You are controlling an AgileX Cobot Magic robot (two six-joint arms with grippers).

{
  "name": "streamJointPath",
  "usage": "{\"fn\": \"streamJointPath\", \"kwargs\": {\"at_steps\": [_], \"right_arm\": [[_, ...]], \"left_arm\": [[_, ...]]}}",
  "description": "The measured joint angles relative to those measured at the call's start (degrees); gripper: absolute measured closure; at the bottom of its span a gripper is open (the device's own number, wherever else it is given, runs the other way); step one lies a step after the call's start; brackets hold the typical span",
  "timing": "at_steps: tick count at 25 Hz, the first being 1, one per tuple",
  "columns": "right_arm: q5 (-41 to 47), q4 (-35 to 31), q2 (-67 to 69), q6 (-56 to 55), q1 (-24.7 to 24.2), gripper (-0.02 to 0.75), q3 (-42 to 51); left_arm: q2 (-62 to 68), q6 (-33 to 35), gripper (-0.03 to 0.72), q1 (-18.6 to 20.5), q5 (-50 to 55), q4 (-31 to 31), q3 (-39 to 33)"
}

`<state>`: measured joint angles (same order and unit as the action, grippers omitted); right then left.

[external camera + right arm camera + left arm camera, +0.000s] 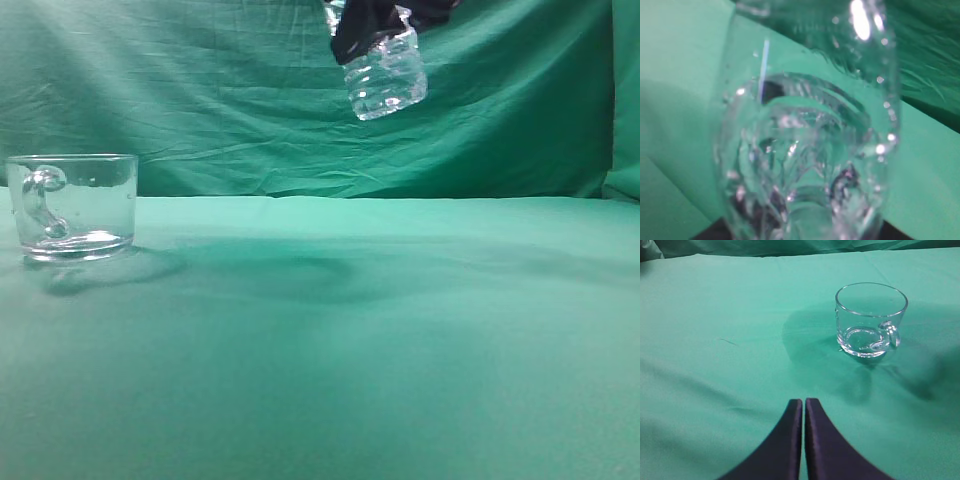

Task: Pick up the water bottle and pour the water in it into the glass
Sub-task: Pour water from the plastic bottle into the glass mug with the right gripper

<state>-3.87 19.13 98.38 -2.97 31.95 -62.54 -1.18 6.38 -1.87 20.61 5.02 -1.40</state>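
The water bottle [386,75] hangs high near the top edge of the exterior view, tilted, with only its ribbed lower part showing. My right gripper [372,28] is shut on it; the dark fingers wrap its upper part. In the right wrist view the bottle [807,145] fills the frame, with clear water inside. The glass [72,205] stands upright on the green cloth at the far left, handle toward the camera. In the left wrist view the glass [870,320] sits ahead and to the right of my left gripper [804,402], which is shut and empty.
A green cloth [380,340] covers the table and a green backdrop [200,100] hangs behind. The bottle is well to the right of the glass and far above the cloth.
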Motion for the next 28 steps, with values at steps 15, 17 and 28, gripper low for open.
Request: {"fn": "streamJointPath", "kwargs": {"at_steps": [15,17,28], "right_arm": [[28.29,7.76,19.97,10.21,11.30,0.512,-29.41],[30.68,9.75,22.34,10.34,12.20,0.512,-31.99],[34.82,23.37,27.05,10.24,15.29,0.512,-35.13]], "left_arm": [[0.00,0.00,0.688,0.00,0.00,0.00,0.00],[0.00,0.00,0.688,0.00,0.00,0.00,0.00],[0.00,0.00,0.688,0.00,0.00,0.00,0.00]]}}
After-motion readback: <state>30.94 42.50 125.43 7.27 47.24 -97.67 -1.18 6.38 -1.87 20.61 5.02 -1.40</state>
